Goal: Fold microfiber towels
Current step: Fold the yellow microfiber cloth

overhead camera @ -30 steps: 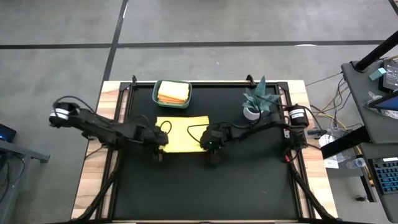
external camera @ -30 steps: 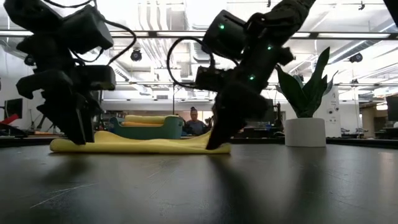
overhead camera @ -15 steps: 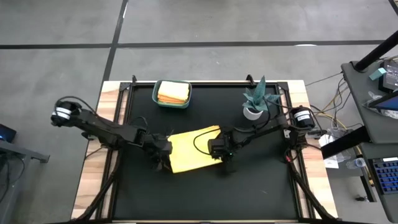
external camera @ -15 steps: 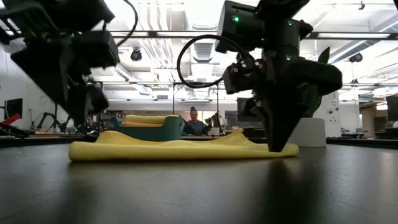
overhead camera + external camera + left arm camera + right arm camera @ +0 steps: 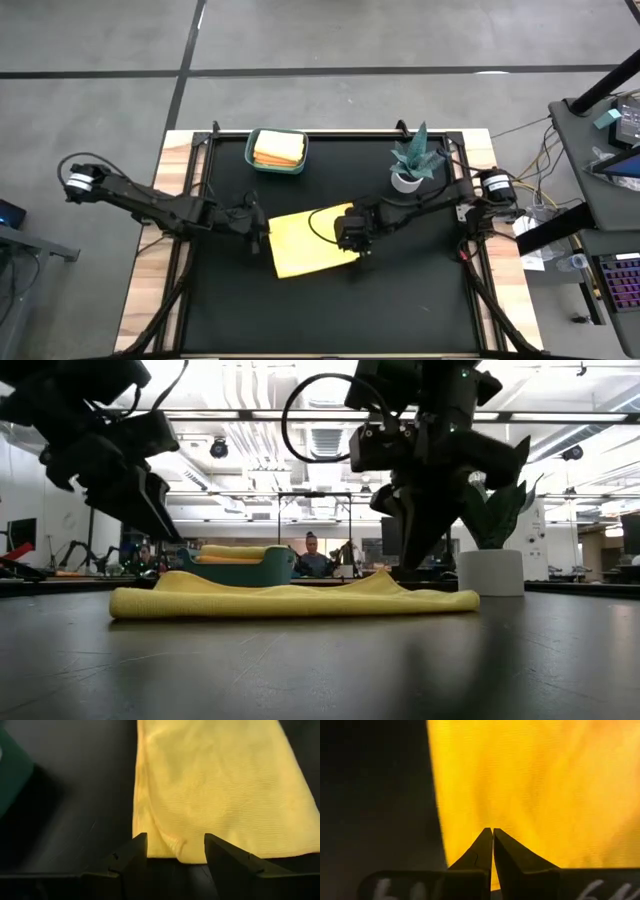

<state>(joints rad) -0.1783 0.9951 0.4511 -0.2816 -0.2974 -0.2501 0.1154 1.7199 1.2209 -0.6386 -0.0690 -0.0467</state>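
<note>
A folded towel (image 5: 309, 241) lies flat near the middle of the surface (image 5: 400, 300), turned at a slant to its edges. The left hand (image 5: 262, 231) is just beside the towel's left edge, and the right hand (image 5: 356, 243) is over its right edge. Behind the towel, near the far edge, stands a bin (image 5: 277, 151) with more folded towels (image 5: 278, 148) stacked in it. A potted plant (image 5: 412, 163) stands to the right of the bin, well apart from it.
</note>
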